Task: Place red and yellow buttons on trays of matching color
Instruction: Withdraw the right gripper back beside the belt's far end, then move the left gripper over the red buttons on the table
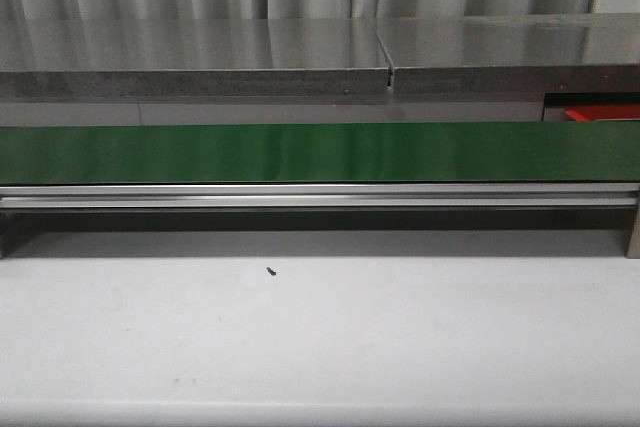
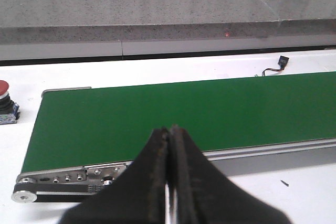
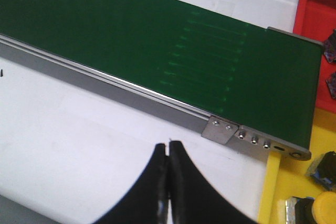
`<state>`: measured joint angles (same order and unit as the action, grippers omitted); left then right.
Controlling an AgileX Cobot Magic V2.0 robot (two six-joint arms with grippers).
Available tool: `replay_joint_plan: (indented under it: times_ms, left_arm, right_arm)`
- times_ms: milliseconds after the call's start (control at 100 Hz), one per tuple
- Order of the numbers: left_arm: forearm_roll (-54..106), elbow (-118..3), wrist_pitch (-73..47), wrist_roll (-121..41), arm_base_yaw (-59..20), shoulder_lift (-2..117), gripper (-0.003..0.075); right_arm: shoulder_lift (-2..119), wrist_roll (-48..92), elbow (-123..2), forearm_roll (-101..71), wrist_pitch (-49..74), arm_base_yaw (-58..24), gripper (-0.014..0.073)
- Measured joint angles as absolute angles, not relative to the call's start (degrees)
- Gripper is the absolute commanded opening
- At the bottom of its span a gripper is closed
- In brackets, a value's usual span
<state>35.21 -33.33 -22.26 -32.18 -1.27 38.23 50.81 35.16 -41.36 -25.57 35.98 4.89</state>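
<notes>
Left gripper (image 2: 169, 182): black fingers pressed together, holding nothing.
Right gripper (image 3: 168, 182): likewise closed and empty.
Yellow plastic tray (image 3: 273, 195): holds a yellow-capped button (image 3: 323, 205).
Long green conveyor belt (image 1: 320, 152): bare.
Red-capped button (image 2: 4, 100): beside belt's far end, unplaced.
Red plastic tray (image 3: 314, 9): contents unclear.
Progress: apparently partway.

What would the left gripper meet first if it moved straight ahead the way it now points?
Probably the green belt: the shut left gripper points at its near rail. Depth is unclear.
</notes>
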Motion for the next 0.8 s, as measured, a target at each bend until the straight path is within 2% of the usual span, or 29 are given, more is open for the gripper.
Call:
replay_joint_plan:
  times_ms: [90, 160, 230, 350, 450, 640, 800]
  left_arm:
    - [35.2, -33.3, -22.3, -32.2, -1.3, 38.3, -0.0012]
    - [35.2, -33.3, -22.3, -32.1, -1.3, 38.5, 0.0034]
    - [35.2, -33.5, -23.1, -31.8, -1.3, 38.9, 0.0141]
    - [35.2, -35.4, -25.9, -31.2, -1.3, 40.4, 0.039]
    - [35.2, -38.3, -27.1, -30.0, -1.3, 42.4, 0.0513]
    - [34.4, -46.3, -28.4, -26.4, -0.3, 48.5, 0.0524]
    - [33.7, -55.1, -30.5, -23.7, 5.6, 57.9, 0.0521]
  right_arm:
    - [50.8, 35.2, -41.4, -25.6, 36.0, 4.9, -0.0067]
    - [50.8, 35.2, -41.4, -25.6, 36.0, 4.9, -0.0067]
    - [50.8, 35.2, -41.4, -25.6, 36.0, 4.9, -0.0067]
    - [50.8, 35.2, -41.4, -25.6, 36.0, 4.9, -0.0067]
    - [50.8, 35.2, -41.4, -25.6, 36.0, 4.9, -0.0067]
    - [50.8, 35.2, -41.4, -25.6, 36.0, 4.9, -0.0067]
    - [50.8, 35.2, -41.4, -25.6, 36.0, 4.9, -0.0067]
